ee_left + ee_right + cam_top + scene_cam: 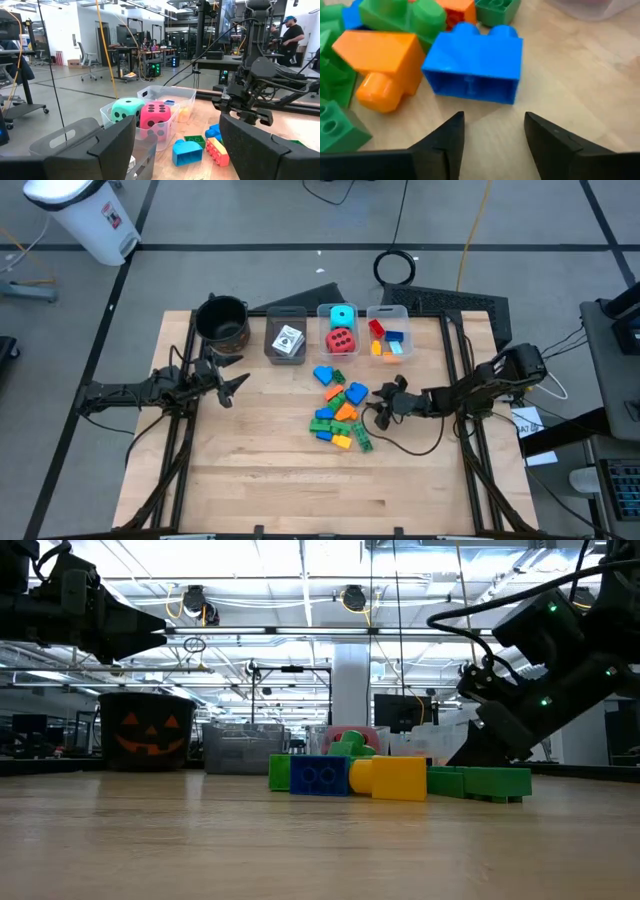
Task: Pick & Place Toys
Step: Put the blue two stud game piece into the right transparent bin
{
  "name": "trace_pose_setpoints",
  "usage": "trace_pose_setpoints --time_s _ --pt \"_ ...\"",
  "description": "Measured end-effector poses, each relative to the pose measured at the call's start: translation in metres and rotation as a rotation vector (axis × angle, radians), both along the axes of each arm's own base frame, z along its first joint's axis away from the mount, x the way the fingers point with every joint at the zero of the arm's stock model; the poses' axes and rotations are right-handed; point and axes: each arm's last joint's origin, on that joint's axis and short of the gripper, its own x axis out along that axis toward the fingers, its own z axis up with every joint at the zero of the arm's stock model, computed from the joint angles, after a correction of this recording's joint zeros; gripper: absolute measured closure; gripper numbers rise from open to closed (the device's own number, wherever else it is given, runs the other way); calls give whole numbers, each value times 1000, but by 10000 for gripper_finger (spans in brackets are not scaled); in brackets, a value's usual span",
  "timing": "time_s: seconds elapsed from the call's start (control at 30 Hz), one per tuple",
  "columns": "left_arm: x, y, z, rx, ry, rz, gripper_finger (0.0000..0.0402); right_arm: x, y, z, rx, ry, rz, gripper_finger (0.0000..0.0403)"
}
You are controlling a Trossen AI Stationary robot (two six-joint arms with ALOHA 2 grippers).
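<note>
R gripper (378, 406) sits low over the tabletop (270, 480) at the right edge of the loose brick pile (342, 412); jaws part-open w/ nothing between them, a blue brick (475, 64) just ahead of the fingertips (451, 131), not touching; beside it an orange brick (380, 62) and green bricks (402, 15). In the low view a blue brick (320, 776), yellow brick (390, 778) and flat green brick (480, 782) lie in a row on the wood, R arm (540, 670) above them to the right.

L gripper (232, 382) hovers well left of the pile, near the black round pot (222, 320); jaws open wide, empty; its fingers (110, 145) frame the bins.

Along the back edge: grey bin (286, 338) w/ white cards (289, 342); clear bin (340, 330) w/ cyan dotted cube (342, 313) and red dotted cube (341, 339) touching side by side; 2nd clear bin (388, 332) w/ red, blue, orange and yellow bricks (388, 340).

A person (292, 35) stands in the room beyond.
</note>
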Motion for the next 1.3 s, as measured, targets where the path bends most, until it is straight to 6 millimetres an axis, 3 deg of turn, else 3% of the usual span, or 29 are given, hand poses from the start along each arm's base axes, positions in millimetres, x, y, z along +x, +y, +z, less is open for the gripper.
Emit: trace_pose_setpoints --time_s 0.43,1.17,1.3 --pt "0 0 0 0 0 0 110 12 7 -13 -49 -76 59 276" --pt "0 0 0 0 0 0 110 16 -4 -5 -156 -109 3 322" --pt "0 0 0 0 0 0 110 22 -9 -2 -163 -106 69 326"
